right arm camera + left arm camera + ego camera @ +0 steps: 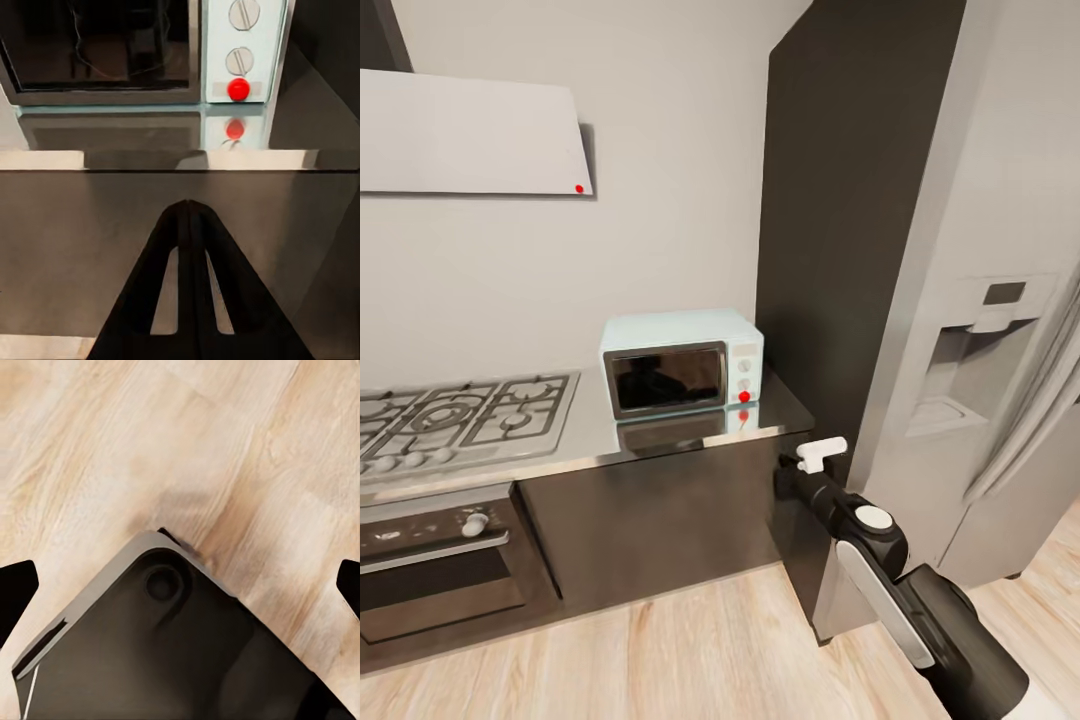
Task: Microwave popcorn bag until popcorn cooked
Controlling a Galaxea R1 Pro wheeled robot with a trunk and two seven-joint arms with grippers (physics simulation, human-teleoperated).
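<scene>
The pale mint-blue microwave (680, 360) stands at the right end of the grey countertop (590, 432), its dark glass door closed and a red dot (744, 397) low on its white knob panel. My right gripper (821, 453) hovers just off the counter's front right corner, below the worktop's level. In the right wrist view this gripper (187, 206) is shut with nothing held, aimed at the cabinet front under the microwave (112, 52). My left gripper (184, 585) is open, pointing down at the floor. The popcorn bag and popcorn are out of view.
A gas hob (455, 415) sits left of the microwave, with a black oven (435, 570) beneath it. A tall dark panel (840, 220) and the steel fridge (980, 350) stand close on the right. The robot's dark base (172, 652) rests on the light wood floor (690, 650).
</scene>
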